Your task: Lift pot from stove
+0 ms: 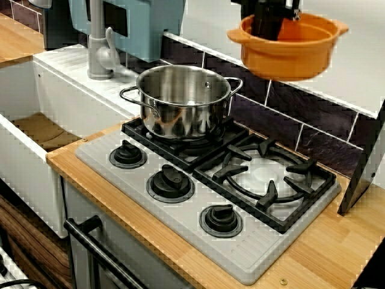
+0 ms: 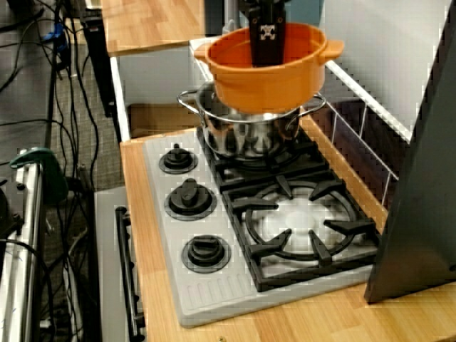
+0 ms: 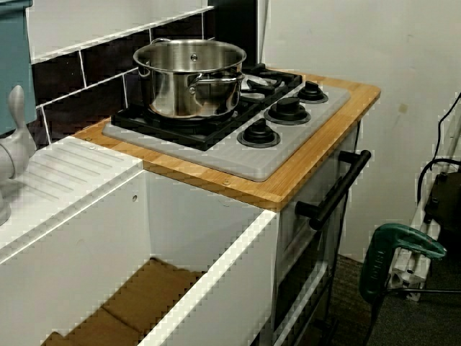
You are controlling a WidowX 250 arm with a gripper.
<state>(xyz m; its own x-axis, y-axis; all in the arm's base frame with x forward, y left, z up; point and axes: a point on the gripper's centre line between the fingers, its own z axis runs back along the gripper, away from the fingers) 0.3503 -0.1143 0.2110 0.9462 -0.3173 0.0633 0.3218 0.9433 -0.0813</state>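
One orange pot (image 1: 289, 51), one stainless-steel pot (image 1: 182, 99), one grey stove (image 1: 207, 198) bearing two black burner grates (image 1: 264, 180) and three round black knobs (image 1: 171, 182), one grey faucet (image 1: 99, 51).

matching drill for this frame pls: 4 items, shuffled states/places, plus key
Items
1. orange pot
2. steel pot
3. right-hand burner grate
4. knobs

States
A. bare, nothing on it
B. held in the air by the gripper, clear of the stove
C. in a row along the stove's front edge
D. sitting on a burner grate

Pairs: 1-B, 2-D, 3-A, 4-C
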